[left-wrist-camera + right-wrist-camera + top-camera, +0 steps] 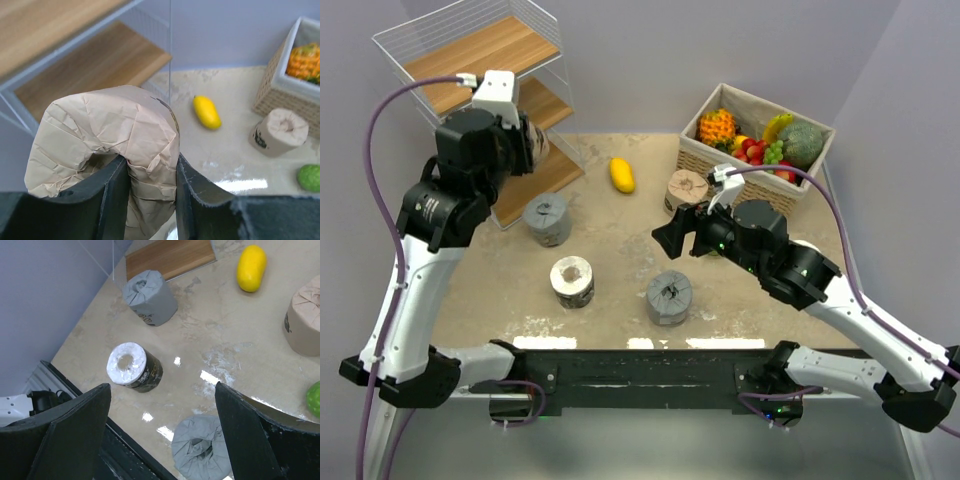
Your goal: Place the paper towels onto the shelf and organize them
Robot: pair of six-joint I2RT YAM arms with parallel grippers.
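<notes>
Left claw (149,175) pinched shut on a tan roll (105,125) by the far-left shelf (485,50), boards visibly bare; four rolls (548,218) waited, right claw (674,236) gaping empty.

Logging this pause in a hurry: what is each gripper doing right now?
Left gripper: closed, holding a tan paper towel roll.
Right gripper: open, holding nothing.

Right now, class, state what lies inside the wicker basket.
Fruit fills the wicker basket: a pineapple, a banana, green grapes, red fruit. Its floor is covered.
</notes>
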